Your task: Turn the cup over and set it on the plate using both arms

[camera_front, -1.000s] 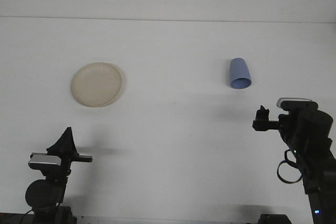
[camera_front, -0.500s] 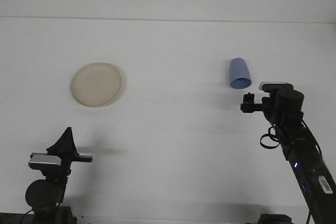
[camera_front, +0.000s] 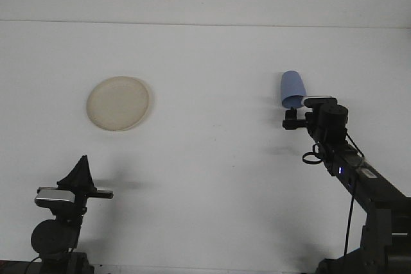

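Note:
A blue cup [camera_front: 293, 88] lies on its side on the white table at the right, its wider end toward the front. A cream plate [camera_front: 118, 102] lies flat at the left, far from the cup. My right gripper [camera_front: 291, 119] has reached forward and sits just in front of the cup's lower edge, covering part of it. Whether it touches the cup is unclear. My left gripper [camera_front: 82, 162] rests low at the front left, well short of the plate, shut with nothing in it.
The white table [camera_front: 212, 158] runs back to a pale wall along a line near the top. The right arm [camera_front: 359, 178] stretches diagonally from the front right corner toward the cup.
My right arm has extended forward and to the left, bringing its gripper from the front right up to the cup. The left arm, cup and plate have not moved.

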